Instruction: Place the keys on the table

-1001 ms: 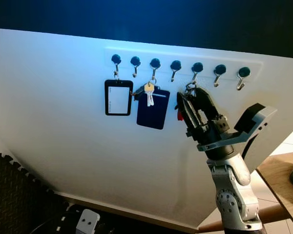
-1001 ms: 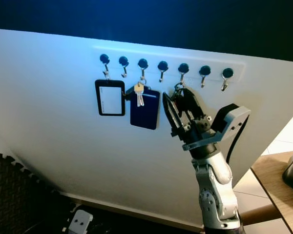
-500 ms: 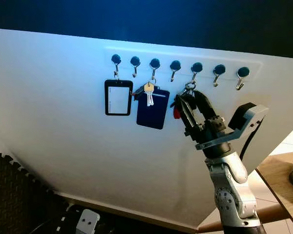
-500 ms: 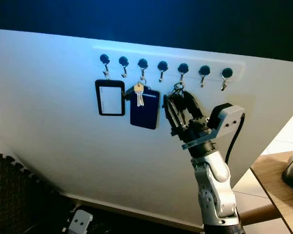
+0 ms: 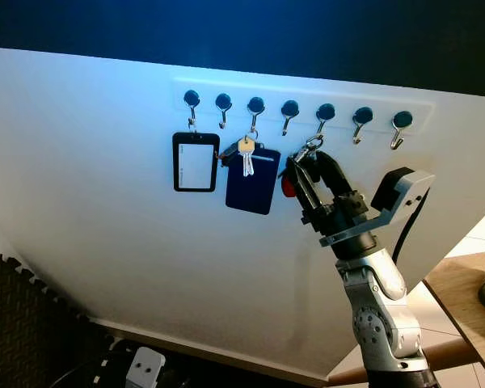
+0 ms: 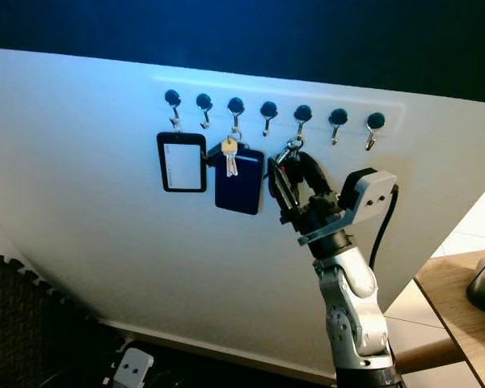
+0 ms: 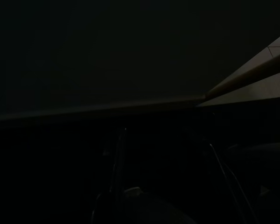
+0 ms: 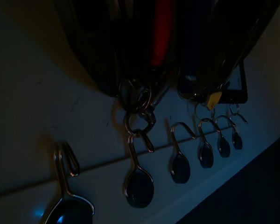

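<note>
Item: keys (image 5: 295, 174) with red fob, ring on the fifth hook (image 5: 324, 113) of the wall rack (image 5: 303, 101); right end effector (image 5: 305, 179), since a second ago nudged leftward, now open around them, so gripping appears next.

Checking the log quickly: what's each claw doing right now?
Left claw: cannot be told, too dark.
Right claw: open around the keys, ring on its hook.
</note>
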### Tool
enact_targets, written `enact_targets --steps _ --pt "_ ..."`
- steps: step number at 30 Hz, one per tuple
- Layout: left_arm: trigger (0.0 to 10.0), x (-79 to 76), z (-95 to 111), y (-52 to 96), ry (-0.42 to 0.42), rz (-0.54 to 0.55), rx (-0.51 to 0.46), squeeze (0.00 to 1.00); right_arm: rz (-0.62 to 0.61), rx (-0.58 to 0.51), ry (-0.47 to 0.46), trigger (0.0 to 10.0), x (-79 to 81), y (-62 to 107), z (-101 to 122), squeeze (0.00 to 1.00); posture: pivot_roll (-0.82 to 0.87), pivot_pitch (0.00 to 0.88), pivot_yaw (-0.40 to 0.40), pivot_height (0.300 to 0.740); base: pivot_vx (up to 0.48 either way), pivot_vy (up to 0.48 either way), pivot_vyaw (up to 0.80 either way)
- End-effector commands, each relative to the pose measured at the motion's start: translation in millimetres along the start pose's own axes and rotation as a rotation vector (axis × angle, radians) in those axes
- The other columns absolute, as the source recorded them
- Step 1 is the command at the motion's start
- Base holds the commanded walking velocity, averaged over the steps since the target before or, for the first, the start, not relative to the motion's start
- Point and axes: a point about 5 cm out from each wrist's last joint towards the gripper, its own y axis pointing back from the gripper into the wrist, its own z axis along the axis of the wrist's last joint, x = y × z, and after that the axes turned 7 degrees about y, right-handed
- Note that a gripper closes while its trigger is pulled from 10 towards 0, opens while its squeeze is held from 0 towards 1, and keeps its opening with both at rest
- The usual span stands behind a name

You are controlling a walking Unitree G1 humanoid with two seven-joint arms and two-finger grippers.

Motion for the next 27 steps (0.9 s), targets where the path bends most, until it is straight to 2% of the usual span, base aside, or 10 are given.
enact_targets --steps 1,11,27 --pt "10.0 2.6 -5.2 5.0 -0.008 0.004 0.031 0.00 0.016 -0.015 -0.021 10.0 2.5 -1.9 0.2 0.00 0.09 0.117 -0.030 0.740 0.000 0.000 0.00" --pt "10.0 3.2 -6.1 6.0 -0.004 0.010 0.032 0.00 0.067 -0.082 -0.062 10.0 10.6 -6.1 10.0 0.00 0.09 0.125 -0.030 0.740 0.000 0.000 0.00" --pt "10.0 2.9 -6.9 5.9 0.000 0.013 0.036 0.00 0.124 -0.112 -0.087 10.0 18.5 -9.1 16.5 0.00 0.09 0.131 -0.031 0.740 0.000 0.000 0.00"
